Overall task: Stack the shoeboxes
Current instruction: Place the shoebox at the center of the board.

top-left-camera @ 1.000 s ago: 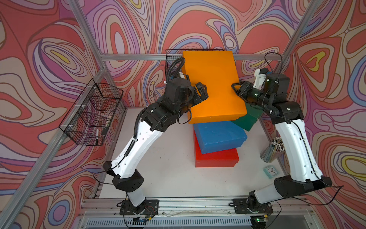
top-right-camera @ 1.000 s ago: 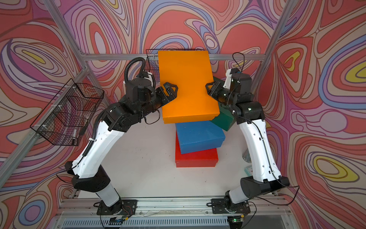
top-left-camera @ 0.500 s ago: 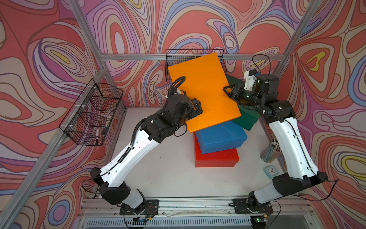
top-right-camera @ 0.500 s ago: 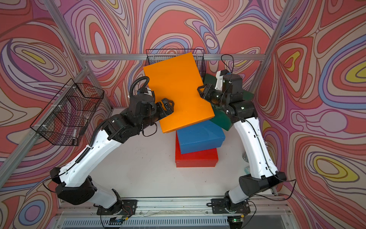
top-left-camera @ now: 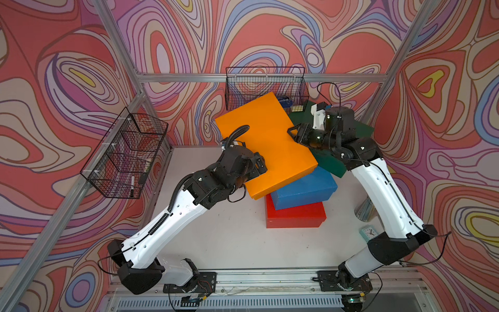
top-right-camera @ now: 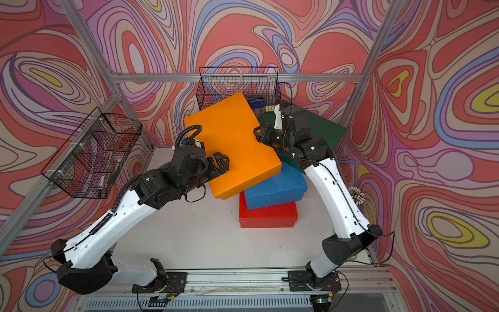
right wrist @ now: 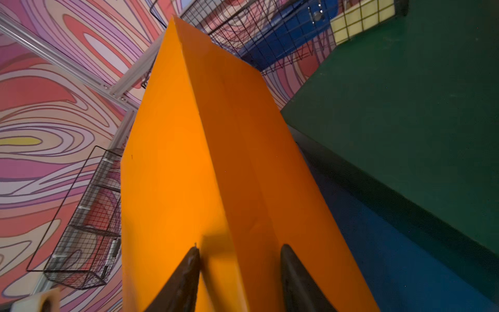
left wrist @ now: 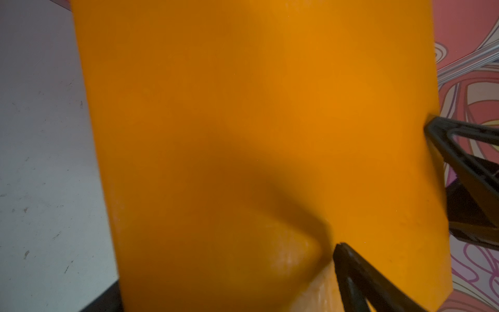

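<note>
While the orange box (top-left-camera: 266,143) hangs skewed over the stack, you see only plain matte colour on it. The same goes for the blue box (top-left-camera: 305,191), red box (top-left-camera: 294,216) and green box (top-left-camera: 330,163). The clock (top-left-camera: 367,232) by the right arm has a dial too small for you to read.

Left gripper (top-left-camera: 260,164): on the orange box's long side nearer the left arm. Its jaws are wide and clamped across the box's height, with one finger (top-right-camera: 221,160) over the lid. In the left wrist view, orange fills the gap between the fingers.

Right gripper (top-left-camera: 293,132): on the opposite long side, clamped on the box's edge. The right wrist view shows you a finger (right wrist: 189,270) on either face of that edge.

Orange box: off the table (top-left-camera: 229,237) and tilted. Its near corner overlaps the blue box, but you can't tell whether they touch. Its far corner is in front of the back basket (top-left-camera: 264,86).

Blue lies askew on red, and red lies flat on the table. Green sits behind and to the right of the stack, partly under the right arm.
</note>
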`<action>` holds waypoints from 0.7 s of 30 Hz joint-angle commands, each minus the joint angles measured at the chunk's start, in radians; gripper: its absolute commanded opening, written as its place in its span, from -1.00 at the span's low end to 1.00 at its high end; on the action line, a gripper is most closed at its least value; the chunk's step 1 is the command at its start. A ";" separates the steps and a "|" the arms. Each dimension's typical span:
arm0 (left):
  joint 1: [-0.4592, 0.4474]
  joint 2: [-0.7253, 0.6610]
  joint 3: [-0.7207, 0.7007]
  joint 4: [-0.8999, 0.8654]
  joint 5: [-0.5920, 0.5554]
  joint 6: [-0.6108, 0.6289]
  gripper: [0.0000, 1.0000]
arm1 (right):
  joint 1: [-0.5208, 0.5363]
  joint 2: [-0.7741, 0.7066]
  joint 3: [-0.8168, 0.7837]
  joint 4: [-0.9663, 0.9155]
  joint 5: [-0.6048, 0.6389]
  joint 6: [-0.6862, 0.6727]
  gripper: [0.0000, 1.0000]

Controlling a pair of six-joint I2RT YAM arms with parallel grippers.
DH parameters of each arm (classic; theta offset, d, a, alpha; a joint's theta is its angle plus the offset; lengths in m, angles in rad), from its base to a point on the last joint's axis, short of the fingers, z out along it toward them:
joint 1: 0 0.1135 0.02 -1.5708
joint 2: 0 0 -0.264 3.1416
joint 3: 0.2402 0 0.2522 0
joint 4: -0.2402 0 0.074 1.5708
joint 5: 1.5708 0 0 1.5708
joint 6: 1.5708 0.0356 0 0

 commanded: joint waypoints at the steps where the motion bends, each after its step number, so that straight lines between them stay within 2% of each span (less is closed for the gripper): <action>1: -0.068 -0.035 0.022 0.281 0.165 -0.003 0.91 | 0.147 0.069 -0.029 -0.066 -0.126 0.074 -0.03; 8: -0.047 -0.269 -0.152 0.203 0.003 0.010 0.92 | 0.349 0.199 -0.009 0.001 -0.096 0.116 -0.03; 13: -0.025 -0.452 -0.280 0.056 -0.118 0.003 0.94 | 0.451 0.312 0.046 0.023 -0.083 0.133 -0.04; 17: -0.018 -0.620 -0.490 -0.022 -0.211 -0.041 0.96 | 0.489 0.388 0.042 0.075 -0.089 0.156 -0.04; 21: -0.011 -0.742 -0.732 0.005 -0.218 -0.097 0.96 | 0.493 0.419 -0.028 0.151 -0.089 0.182 -0.06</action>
